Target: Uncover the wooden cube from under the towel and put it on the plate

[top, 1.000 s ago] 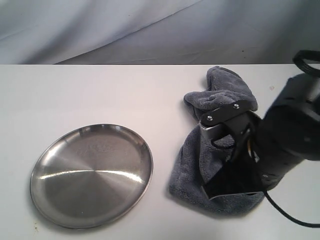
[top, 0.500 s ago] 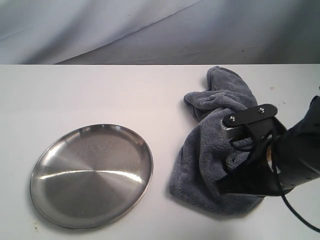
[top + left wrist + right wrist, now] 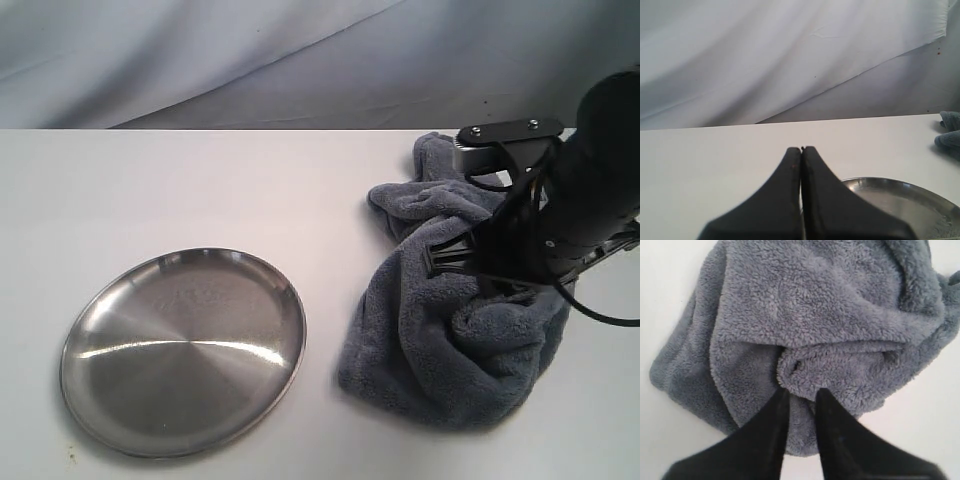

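Note:
The dark grey-blue towel [image 3: 430,330] lies bunched on the white table, right of the silver plate [image 3: 185,350]. My right gripper [image 3: 487,283] is above the towel's right side. In the right wrist view the right gripper [image 3: 803,392] has the towel [image 3: 805,305] beneath its slightly open fingers. No wooden cube shows in any view. My left gripper [image 3: 801,148] is shut on nothing and hovers near the plate [image 3: 900,200]; it is out of the exterior view. A corner of the towel [image 3: 950,135] shows in the left wrist view.
A white table [image 3: 150,190] carries everything, with a pale draped cloth backdrop [image 3: 250,60] behind its far edge. The right arm's black body [image 3: 595,190] and cable [image 3: 600,318] hang over the table's right side.
My right gripper has swung from the towel's near right edge up toward the far side. The towel has not visibly changed. The plate has not moved.

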